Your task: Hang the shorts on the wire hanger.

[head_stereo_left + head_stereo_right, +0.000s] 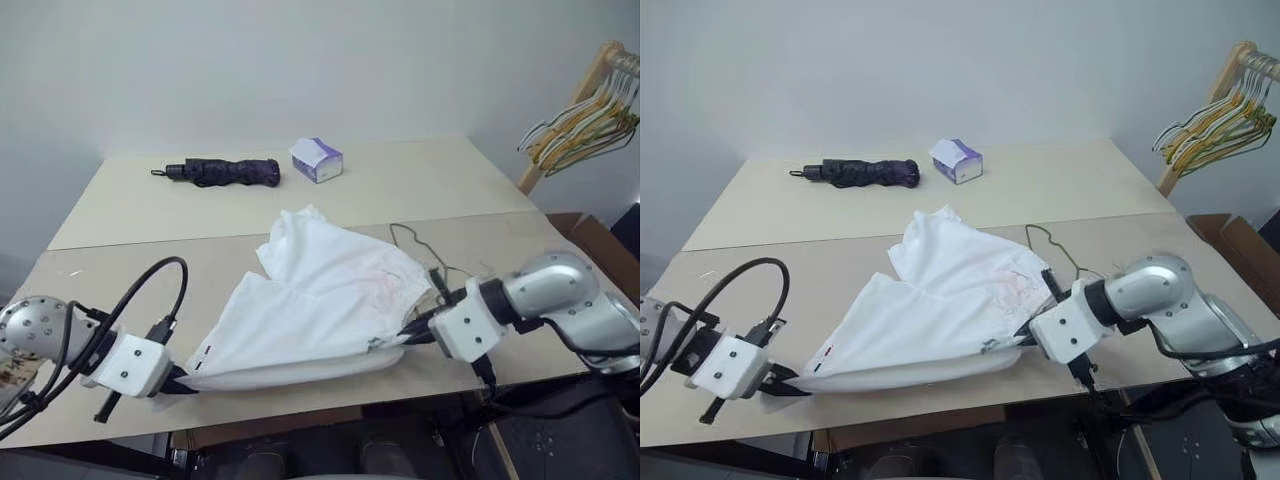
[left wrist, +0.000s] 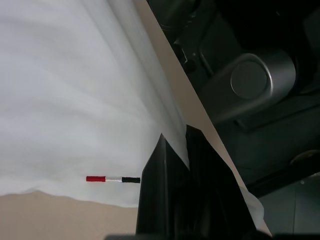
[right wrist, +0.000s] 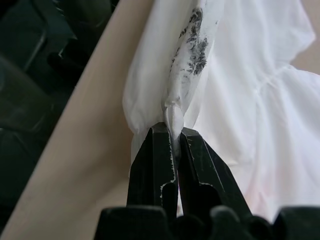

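- Shorts [image 1: 320, 300]: white, spread on table [image 1: 420, 190] near its front edge.
- Left gripper [image 1: 183, 382]: jaws pinching hem at shorts' 8 o'clock.
- Right gripper [image 1: 408, 334]: jaws pinching fabric at 4 o'clock.
- Hanger [image 1: 415, 245]: at shorts' 2 o'clock.

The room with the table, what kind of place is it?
Probably a plain workroom set up for practising laundry chores. A big bare table holds white shorts, a rack of clothes hangers stands in the corner, and a cardboard box sits beside it.

Plain test room or lab, bare white walls, beige bench [image 1: 420, 190], wooden rack of spare hangers [image 1: 585, 115], cardboard box [image 1: 600, 245] alongside
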### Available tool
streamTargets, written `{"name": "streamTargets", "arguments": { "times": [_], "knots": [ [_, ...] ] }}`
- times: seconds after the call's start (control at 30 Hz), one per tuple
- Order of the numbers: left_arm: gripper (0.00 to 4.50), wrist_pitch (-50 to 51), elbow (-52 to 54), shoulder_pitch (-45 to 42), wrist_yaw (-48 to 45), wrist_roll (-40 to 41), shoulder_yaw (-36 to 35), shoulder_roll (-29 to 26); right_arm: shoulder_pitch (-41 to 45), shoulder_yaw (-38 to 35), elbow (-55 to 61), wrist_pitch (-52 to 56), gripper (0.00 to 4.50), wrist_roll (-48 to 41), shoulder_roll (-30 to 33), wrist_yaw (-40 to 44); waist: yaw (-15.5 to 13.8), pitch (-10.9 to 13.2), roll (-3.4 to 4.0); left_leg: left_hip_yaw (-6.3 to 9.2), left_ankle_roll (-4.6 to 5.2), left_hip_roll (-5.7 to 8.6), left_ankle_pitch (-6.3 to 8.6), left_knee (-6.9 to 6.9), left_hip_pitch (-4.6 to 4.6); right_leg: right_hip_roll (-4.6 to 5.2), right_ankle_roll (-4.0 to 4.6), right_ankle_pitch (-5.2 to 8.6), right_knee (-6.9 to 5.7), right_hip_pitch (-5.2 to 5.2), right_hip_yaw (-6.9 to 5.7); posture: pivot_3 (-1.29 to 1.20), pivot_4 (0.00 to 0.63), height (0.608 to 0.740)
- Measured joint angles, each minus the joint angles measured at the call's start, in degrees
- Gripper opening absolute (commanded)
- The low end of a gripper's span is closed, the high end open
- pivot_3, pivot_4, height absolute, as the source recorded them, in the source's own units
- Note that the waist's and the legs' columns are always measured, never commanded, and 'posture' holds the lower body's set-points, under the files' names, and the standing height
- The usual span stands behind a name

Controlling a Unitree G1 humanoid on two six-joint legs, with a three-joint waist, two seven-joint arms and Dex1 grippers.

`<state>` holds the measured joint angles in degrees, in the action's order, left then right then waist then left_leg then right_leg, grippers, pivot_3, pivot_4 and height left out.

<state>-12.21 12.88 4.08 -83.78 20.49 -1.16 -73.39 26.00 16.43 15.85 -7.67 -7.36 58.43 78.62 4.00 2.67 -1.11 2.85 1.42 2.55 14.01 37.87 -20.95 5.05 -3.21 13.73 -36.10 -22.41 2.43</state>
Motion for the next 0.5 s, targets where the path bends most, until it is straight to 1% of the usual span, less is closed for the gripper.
{"name": "streamTargets", "arguments": {
  "times": [0.1, 0.13, 0.17, 0.2, 0.23, 0.27, 0.3, 0.33, 0.37, 0.4, 0.43, 0.5],
  "knots": [
    [0.01, 4.1, -2.5, -8.9, 1.9, -0.6, 1.8, 4.3, 6.5, 0.1, -7.1, 0.6, 0.0, 1.9, -2.9, -1.0, -0.2, 0.0, -0.02, 0.01, 0.0, -0.06, 0.0, 0.0, 0.23, -0.09, -0.01, 0.0, 0.07, 0.22, -0.02, -0.1, 0.0, 0.74],
    [0.01, 5.3, -7.1, -17.2, 4.2, -2.9, 3.3, 8.7, 11.8, 0.2, -13.0, 0.7, 0.0, 3.8, -5.9, -2.3, -0.4, 0.0, 0.0, 0.01, -0.02, 0.02, -0.02, 0.02, 0.34, -0.09, 0.0, -0.02, 0.02, 0.3, -0.01, -0.1, 0.0, 0.74],
    [0.01, 6.0, -11.1, -23.7, 7.0, -5.1, 4.2, 11.5, 16.5, 0.3, -17.6, 0.5, 0.0, 5.6, -8.1, -4.3, -0.4, 0.1, -0.05, 0.05, -0.11, 0.06, -0.13, 0.03, 0.22, -0.15, 0.11, -0.16, 0.05, 0.16, -0.02, -0.1, 0.0, 0.74],
    [0.01, 5.9, -16.2, -30.4, 9.8, -8.2, 5.4, 14.4, 20.9, 0.6, -22.7, -0.5, 0.0, 7.7, -10.1, -6.2, -0.4, 0.0, -0.1, 0.11, -0.18, 0.04, -0.16, 0.04, 0.24, -0.26, 0.61, -0.55, 0.01, 0.19, -0.04, -0.1, 0.0, 0.74],
    [0.01, 5.8, -22.1, -37.1, 13.5, -11.8, 6.5, 17.2, 25.3, 0.8, -28.2, -1.6, 0.0, 10.2, -12.0, -9.1, -0.4, 0.0, -0.13, 0.14, -0.19, 0.06, -0.17, 0.05, 0.24, -0.3, 0.64, -0.57, -0.02, 0.18, -0.04, -0.09, 0.0, 0.74],
    [0.01, 5.6, -28.9, -44.2, 18.6, -16.1, 7.6, 19.7, 30.2, 1.0, -34.3, -3.0, 0.0, 13.5, -14.3, -13.4, -0.2, 0.0, -0.17, 0.19, -0.24, 0.19, -0.2, 0.03, 0.15, -0.35, 0.7, -0.66, 0.05, 0.03, -0.03, -0.09, 0.0, 0.74],
    [0.01, 5.2, -38.2, -53.2, 26.0, -21.4, 9.4, 22.9, 36.1, 1.8, -42.2, -5.0, 0.0, 17.5, -16.9, -19.4, 0.0, 0.0, -0.25, 0.26, -0.33, 0.25, -0.25, 0.04, 0.0, -0.31, 0.71, -0.67, -0.13, -0.22, -0.02, -0.08, 0.0, 0.74],
    [0.01, 5.0, -43.7, -59.0, 31.5, -24.9, 10.0, 24.5, 40.0, 2.4, -46.6, -6.0, 0.0, 20.2, -18.5, -23.9, 0.1, -0.1, -0.28, 0.26, -0.38, 0.31, -0.27, -0.03, -0.34, -0.26, 0.72, -0.68, -0.15, -0.67, 0.03, -0.08, 0.0, 0.74],
    [0.01, 4.5, -51.7, -66.2, 38.9, -29.0, 11.2, 26.4, 44.5, 3.1, -53.1, -7.4, 0.0, 23.4, -20.4, -30.2, 0.2, -0.1, -0.32, 0.27, -0.46, 0.38, -0.31, -0.03, -0.62, -0.17, 0.72, -0.68, -0.27, -1.0, 0.06, -0.08, 0.0, 0.74],
    [0.01, 4.3, -60.0, -73.4, 47.8, -33.3, 12.9, 28.7, 48.9, 3.6, -59.9, -8.2, 0.0, 26.5, -22.7, -37.6, 0.4, -0.1, -0.38, 0.23, -0.59, 0.55, -0.38, 0.01, -0.95, 0.1, 0.72, -0.68, -0.91, -1.73, 0.06, -0.07, 0.0, 0.74],
    [0.01, 4.3, -65.6, -79.1, 55.9, -36.8, 14.5, 30.4, 52.5, 3.9, -64.3, -8.6, 0.0, 28.8, -25.2, -44.3, 0.9, -0.1, -0.39, 0.2, -0.96, 0.67, -0.6, -0.04, -1.37, 0.28, 0.67, -0.65, -1.02, -2.14, 0.07, -0.07, 0.0, 0.74],
    [0.01, 3.7, -76.9, -90.8, 74.4, -43.6, 17.2, 33.2, 60.1, 4.8, -74.2, -9.4, 0.0, 32.7, -30.2, -60.8, 1.9, -0.1, -0.39, 0.12, -1.03, 0.72, -0.65, 0.02, -2.29, 0.4, 0.65, -0.65, -1.61, -3.24, 0.26, -0.07, 0.0, 0.74]
  ]
}}
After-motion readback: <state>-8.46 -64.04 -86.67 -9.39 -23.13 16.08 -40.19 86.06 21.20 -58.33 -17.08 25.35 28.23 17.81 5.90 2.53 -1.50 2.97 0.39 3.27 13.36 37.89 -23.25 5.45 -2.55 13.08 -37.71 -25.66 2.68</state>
